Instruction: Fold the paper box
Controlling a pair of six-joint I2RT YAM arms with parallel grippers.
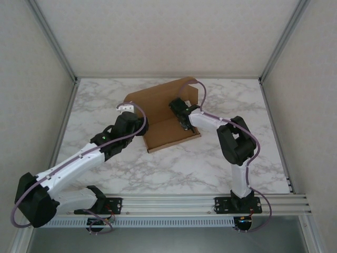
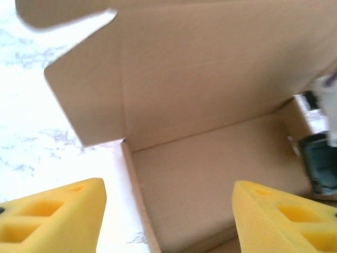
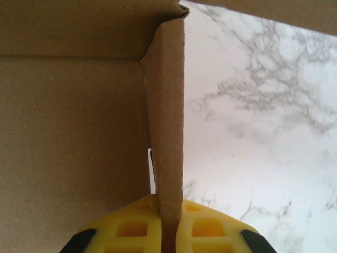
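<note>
The paper box (image 1: 158, 108) lies in the middle of the marble table, its base flat and its long back panel standing up. In the left wrist view the box floor (image 2: 210, 179) and back panel (image 2: 210, 79) face the camera. My left gripper (image 1: 128, 110) hovers at the box's left end; its yellow fingers (image 2: 52, 219) stand wide apart, and this left gripper (image 2: 168, 224) holds nothing. My right gripper (image 1: 183, 117) reaches into the box's right end. There the right gripper (image 3: 169, 224) is shut on an upright side flap (image 3: 168, 132) of the box.
The marble table (image 1: 221, 174) has free room in front of and to the right of the box. Metal frame posts (image 1: 60, 52) and white walls close in the sides and back. The right gripper's dark body (image 2: 318, 163) shows inside the box.
</note>
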